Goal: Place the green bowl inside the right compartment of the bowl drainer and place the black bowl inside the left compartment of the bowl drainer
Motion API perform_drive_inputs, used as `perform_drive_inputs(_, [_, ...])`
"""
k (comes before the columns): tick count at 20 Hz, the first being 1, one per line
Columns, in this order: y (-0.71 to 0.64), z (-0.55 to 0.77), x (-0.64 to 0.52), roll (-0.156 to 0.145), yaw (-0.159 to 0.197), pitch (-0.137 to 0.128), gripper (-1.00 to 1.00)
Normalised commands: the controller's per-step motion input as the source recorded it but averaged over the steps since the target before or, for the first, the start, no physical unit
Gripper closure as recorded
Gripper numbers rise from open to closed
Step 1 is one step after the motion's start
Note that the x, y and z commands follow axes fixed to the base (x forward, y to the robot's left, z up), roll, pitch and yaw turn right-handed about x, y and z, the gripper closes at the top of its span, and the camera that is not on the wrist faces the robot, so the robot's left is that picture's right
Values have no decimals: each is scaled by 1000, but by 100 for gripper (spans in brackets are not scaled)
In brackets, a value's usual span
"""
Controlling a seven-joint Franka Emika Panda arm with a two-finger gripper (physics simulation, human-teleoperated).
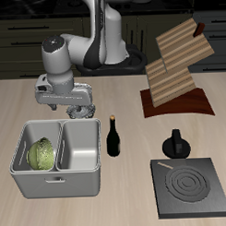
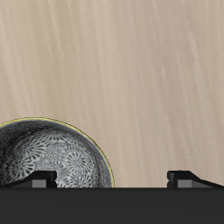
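Note:
The grey bowl drainer point(image 1: 59, 175) stands near the table's front edge. The green bowl point(image 1: 41, 154) lies in its left compartment; the right compartment point(image 1: 81, 146) holds nothing. The black bowl point(image 1: 81, 111), mottled silvery grey, sits on the table just behind the drainer. In the wrist view the black bowl point(image 2: 52, 162) shows its patterned inside against the wooden tabletop. My gripper point(image 1: 78, 103) hangs right above it, open, with the fingers spread wide. In the wrist view one fingertip point(image 2: 39, 180) is over the bowl and the other is over bare table, with the gripper point(image 2: 114, 180) offset to the bowl's side.
A dark wine bottle point(image 1: 114, 136) stands upright beside the drainer's right compartment. Further along are a black moka pot point(image 1: 174, 145) and a flat black stove plate point(image 1: 191, 188). A wooden rack point(image 1: 178, 66) stands at the back.

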Motion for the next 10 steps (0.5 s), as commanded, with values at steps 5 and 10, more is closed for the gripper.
perform_drive_inputs(5, [163, -182, -95, 56, -8, 39, 100])
perform_drive_inputs(10, [31, 26, -76, 22, -7, -3, 100])
